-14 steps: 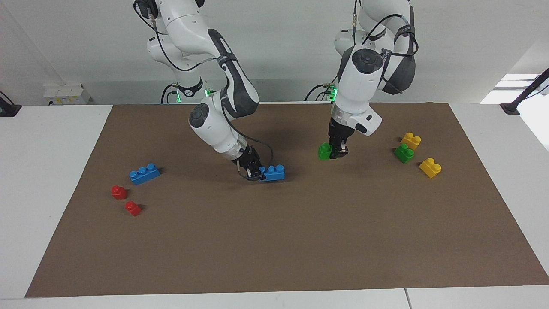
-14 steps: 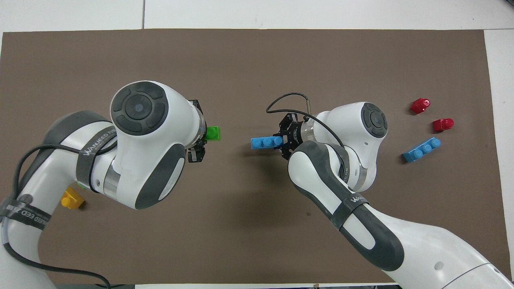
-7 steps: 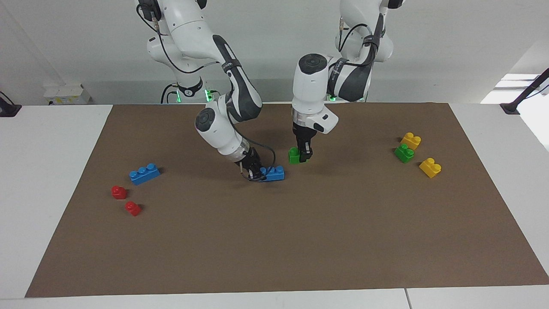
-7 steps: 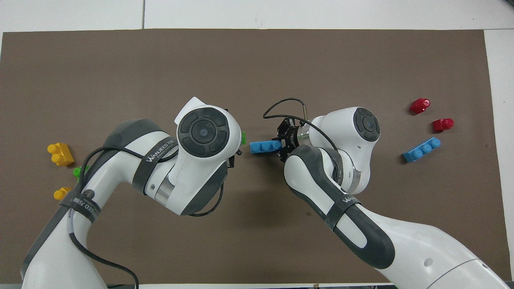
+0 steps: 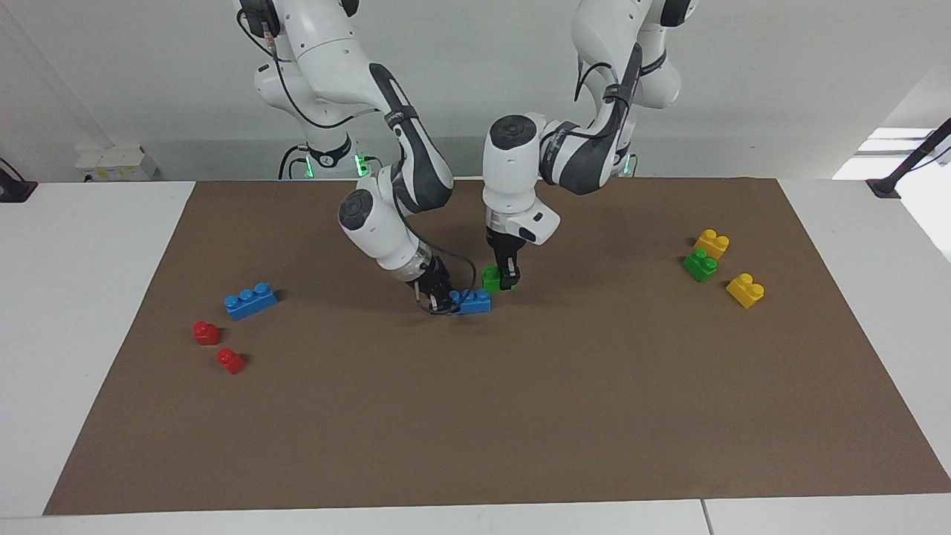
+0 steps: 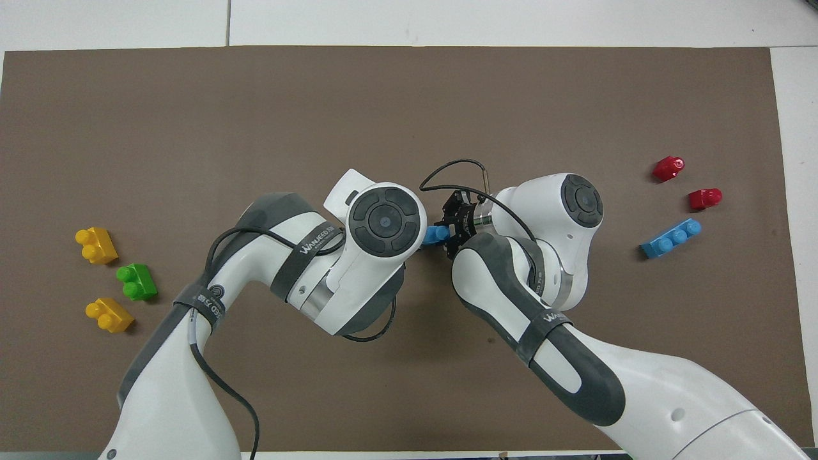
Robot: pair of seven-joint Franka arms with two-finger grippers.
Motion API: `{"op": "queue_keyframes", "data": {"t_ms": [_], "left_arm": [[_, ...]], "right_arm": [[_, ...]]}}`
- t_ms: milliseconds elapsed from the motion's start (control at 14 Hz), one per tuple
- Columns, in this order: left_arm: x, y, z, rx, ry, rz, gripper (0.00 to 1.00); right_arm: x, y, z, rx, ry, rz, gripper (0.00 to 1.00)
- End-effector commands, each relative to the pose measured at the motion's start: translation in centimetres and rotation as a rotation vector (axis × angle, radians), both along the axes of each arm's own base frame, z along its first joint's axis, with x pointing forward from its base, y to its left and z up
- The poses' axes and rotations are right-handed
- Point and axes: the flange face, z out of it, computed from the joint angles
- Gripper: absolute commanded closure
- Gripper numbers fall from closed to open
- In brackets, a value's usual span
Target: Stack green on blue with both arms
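Note:
My left gripper (image 5: 507, 282) is shut on a green brick (image 5: 490, 279) and holds it upright, close over the end of a blue brick (image 5: 473, 301). Whether the two bricks touch I cannot tell. My right gripper (image 5: 443, 300) is shut on the other end of that blue brick, low over the middle of the brown mat (image 5: 520, 416). In the overhead view the left arm's wrist hides the green brick and most of the blue brick (image 6: 436, 234); only its end at the right gripper (image 6: 455, 231) shows.
A second green brick (image 5: 700, 265) lies between two yellow bricks (image 5: 712, 243) (image 5: 745, 290) toward the left arm's end. A second blue brick (image 5: 250, 300) and two red bricks (image 5: 206, 332) (image 5: 230, 361) lie toward the right arm's end.
My left arm has carried the green brick toward the table's middle and lowered it to just over the blue brick. My right gripper with the blue brick has barely moved.

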Motion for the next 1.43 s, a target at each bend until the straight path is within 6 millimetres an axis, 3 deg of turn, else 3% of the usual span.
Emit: {"op": "queue_keyframes", "data": {"t_ms": [0, 643, 1357], "left_arm": [[0.7, -1.0, -0.4, 0.004, -0.033, 0.016, 1.00], [-1.5, -3.0, -3.1, 0.022, -0.022, 0.009, 1.00], [-1.9, -2.8, -4.9, 0.016, -0.044, -0.007, 1.00]], "right_arm": [[-0.2, -0.2, -0.6, 0.006, -0.016, -0.011, 1.00], [-0.3, -0.5, -0.9, 0.001, -0.031, -0.026, 1.00], [-0.7, -1.1, -1.6, -0.012, -0.039, -0.033, 1.00]]}}
